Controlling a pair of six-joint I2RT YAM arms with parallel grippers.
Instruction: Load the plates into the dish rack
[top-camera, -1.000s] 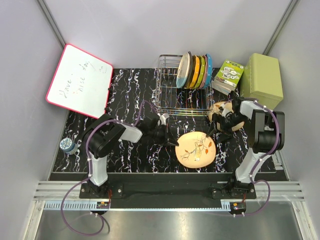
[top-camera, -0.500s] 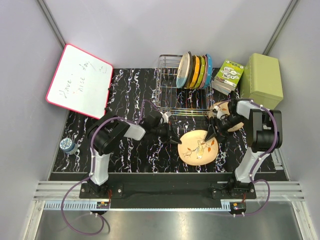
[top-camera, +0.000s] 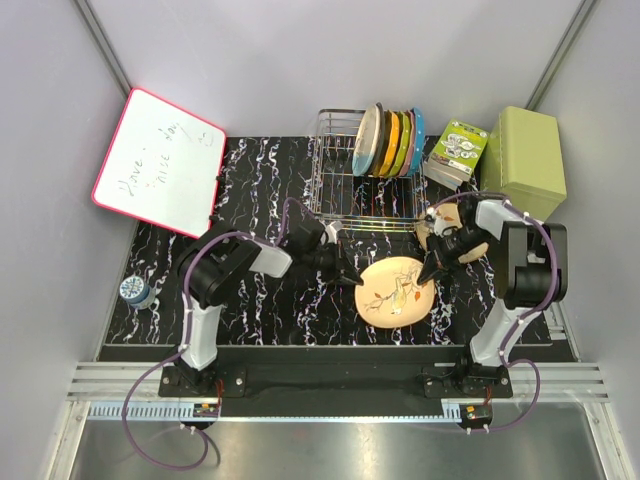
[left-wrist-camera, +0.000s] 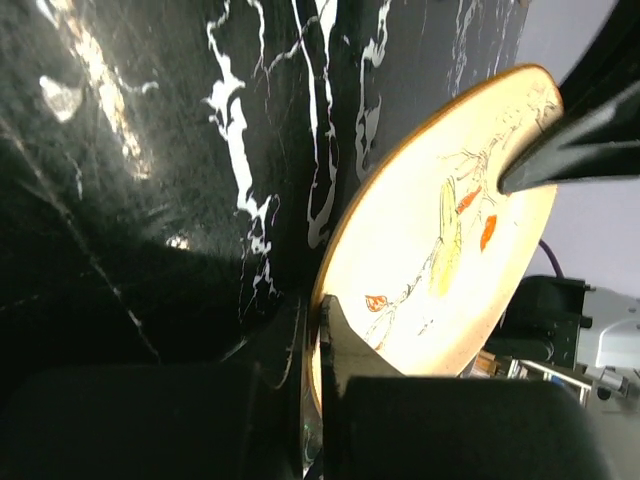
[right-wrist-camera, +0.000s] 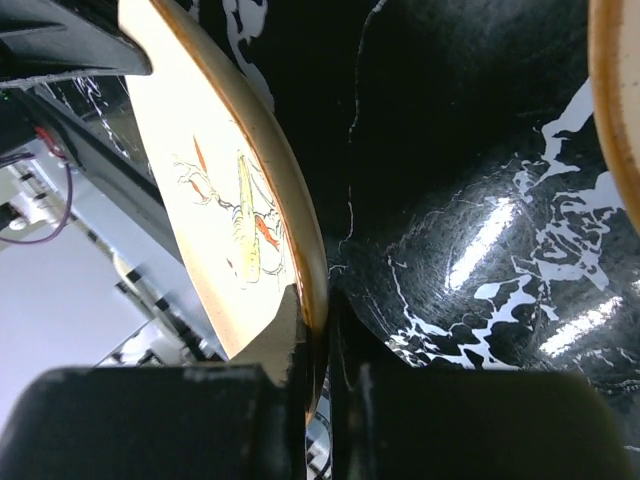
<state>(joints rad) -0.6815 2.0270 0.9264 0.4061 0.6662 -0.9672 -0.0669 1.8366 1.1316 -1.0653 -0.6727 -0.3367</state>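
— Why are both tools on one plate?
— The left tool (top-camera: 354, 284) and right tool (top-camera: 431, 272) each pinch opposite rims of the peach leaf-sprig plate (top-camera: 395, 291), tilting it over the tabletop (top-camera: 260, 190), likely to stand it upright for the dish rack (top-camera: 335, 190) just behind.

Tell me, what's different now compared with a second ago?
The right pincer closed onto the right rim of the leaf-sprig plate. The plate shifted slightly toward the dish rack, with the left pincer keeping its grip on the opposite rim. The plates in the rack, whiteboard and green box stayed put.
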